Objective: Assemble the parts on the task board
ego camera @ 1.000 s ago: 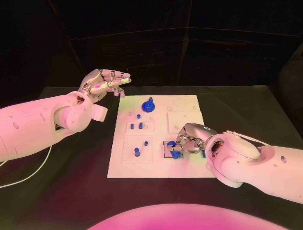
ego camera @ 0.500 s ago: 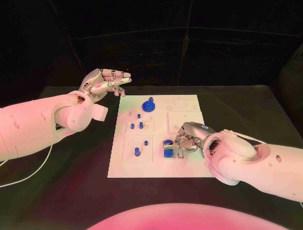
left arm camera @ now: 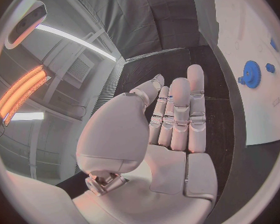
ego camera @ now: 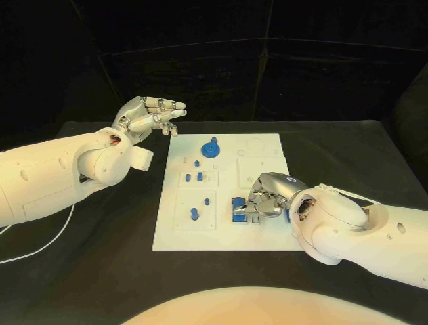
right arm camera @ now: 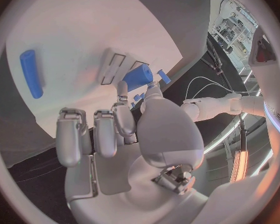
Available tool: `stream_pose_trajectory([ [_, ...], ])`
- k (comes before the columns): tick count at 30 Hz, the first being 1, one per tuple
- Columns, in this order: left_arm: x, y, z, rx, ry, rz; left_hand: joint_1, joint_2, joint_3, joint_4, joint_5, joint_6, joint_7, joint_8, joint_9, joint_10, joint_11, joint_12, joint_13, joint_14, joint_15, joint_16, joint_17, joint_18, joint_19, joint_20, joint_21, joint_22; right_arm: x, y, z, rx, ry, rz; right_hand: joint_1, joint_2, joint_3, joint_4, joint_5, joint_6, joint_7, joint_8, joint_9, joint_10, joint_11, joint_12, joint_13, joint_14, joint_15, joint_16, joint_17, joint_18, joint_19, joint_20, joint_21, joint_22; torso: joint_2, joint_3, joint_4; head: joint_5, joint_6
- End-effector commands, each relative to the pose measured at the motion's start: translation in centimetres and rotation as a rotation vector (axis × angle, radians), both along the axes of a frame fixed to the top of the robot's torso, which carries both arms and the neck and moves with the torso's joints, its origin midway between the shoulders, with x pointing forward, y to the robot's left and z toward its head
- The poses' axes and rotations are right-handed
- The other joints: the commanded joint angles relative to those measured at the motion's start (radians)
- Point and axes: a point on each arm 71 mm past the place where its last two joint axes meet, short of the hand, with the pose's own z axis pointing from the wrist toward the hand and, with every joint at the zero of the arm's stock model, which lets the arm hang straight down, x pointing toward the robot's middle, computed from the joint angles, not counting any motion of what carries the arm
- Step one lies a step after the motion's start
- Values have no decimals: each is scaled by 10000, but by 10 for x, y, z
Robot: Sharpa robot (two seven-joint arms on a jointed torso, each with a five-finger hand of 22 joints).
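The white task board lies in the middle of the black table. My right hand is low over its near right part, and its thumb and a finger pinch a blue block beside two narrow slots; in the head view this block shows at the fingertips. A blue rod lies loose on the board nearby. A blue gear stands at the far end, also visible as the gear in the left wrist view. My left hand is raised beyond the board's far left corner, fingers straight, holding nothing.
Several small blue pegs stand in the board's left panels, among them one and another. A white cable runs over the table at the left. The bare black table surrounds the board on all sides.
My right hand has shifted slightly left over the board with the blue block at its fingertips. The left hand has stayed where it was.
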Motion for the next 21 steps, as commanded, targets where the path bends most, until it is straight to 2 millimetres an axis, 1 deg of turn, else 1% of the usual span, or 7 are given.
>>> stream_pose_trajectory([
  [1,0,-1,1,-77,-40,-96,-19,68,-49,9,44,-75,-19,31,-3,-52,9,57,-4,-42,-3,-29,-11,59,-35,34,-57,-11,-3,3,4,219,-178,214,239,-82,89,-1,-17,-99,3,-68,35,-19,39,79,33,702,-14,-40,507,-87,445,-29,6,1827,-8,1,-13,8,-3],
  [7,0,-2,1,-78,-35,-109,-19,68,-49,9,44,-75,-19,31,-3,-52,9,57,-4,-42,-3,-29,-11,59,-35,34,-57,-11,-4,1,6,268,-194,208,238,-82,96,82,-20,-83,-3,-60,60,-5,35,101,57,713,-16,-13,560,-99,481,-30,34,1874,-17,-2,-11,-17,17],
  [11,0,-2,1,-80,-31,-121,-19,68,-49,9,44,-75,-19,31,-3,-52,9,57,-4,-42,-3,-29,-11,59,-35,34,-57,-11,-4,0,4,172,-141,208,251,-63,109,100,-10,-77,-5,-57,69,-1,33,105,62,715,-17,-10,567,-101,487,-31,38,1883,-11,-10,11,-18,41],
  [15,0,-2,1,-78,-28,-120,-19,68,-49,9,44,-75,-19,31,-3,-52,9,57,-4,-42,-3,-29,-11,59,-35,34,-57,-11,-2,-1,3,24,-51,234,433,34,180,85,38,-74,-7,-56,114,1,31,97,65,718,-18,-5,580,-101,485,-30,37,1882,-3,-13,10,-18,43],
  [18,0,-2,1,-76,-25,-116,-19,68,-49,9,44,-75,-19,31,-3,-52,9,57,-4,-42,-3,-29,-11,59,-35,34,-57,-11,-1,-1,1,-87,-25,231,601,201,246,58,137,-72,-10,-55,157,6,28,94,73,719,-19,-5,585,-103,492,-30,42,1892,0,-14,8,-6,35],
  [21,0,-1,1,-77,-24,-116,-19,68,-49,9,44,-75,-19,31,-3,-52,9,57,-4,-42,-3,-29,-11,59,-35,34,-57,-11,1,-1,0,-190,-33,227,826,358,277,-18,447,-69,-14,-55,214,7,24,74,69,720,-24,-7,591,-104,496,-34,44,1899,1,-15,7,3,30],
])
